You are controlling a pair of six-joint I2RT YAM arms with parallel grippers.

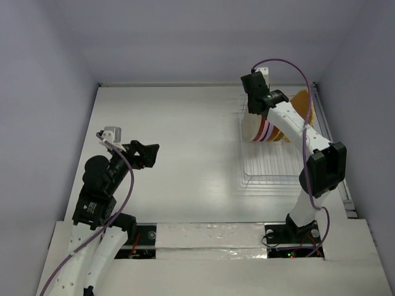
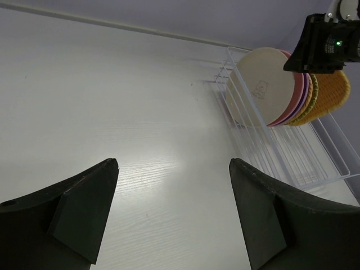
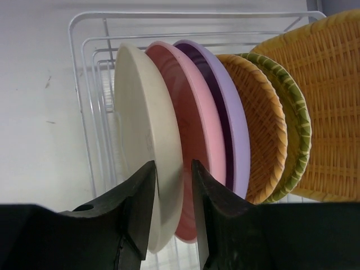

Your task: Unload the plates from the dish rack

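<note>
The dish rack (image 1: 265, 176) stands at the right of the table, also in the left wrist view (image 2: 292, 163). Its far end holds upright plates (image 1: 266, 131): cream plate (image 3: 146, 129), pink (image 3: 197, 124), lavender (image 3: 233, 112), an orange-brown woven one (image 3: 259, 129), a green-rimmed woven one (image 3: 295, 124) and a large squarish woven one (image 3: 332, 101). My right gripper (image 3: 173, 163) straddles the cream plate's top rim, one finger outside it, the other between cream and pink, with a small gap showing. It also shows from above (image 1: 253, 114). My left gripper (image 2: 173, 163) hangs open and empty over bare table (image 1: 151, 154).
The rack's near half (image 1: 268, 166) holds no plates. White walls close in the table at the back and sides. The right arm's elbow (image 1: 324, 166) hangs over the rack's right edge. A strip of foil tape (image 1: 210, 237) runs along the near edge.
</note>
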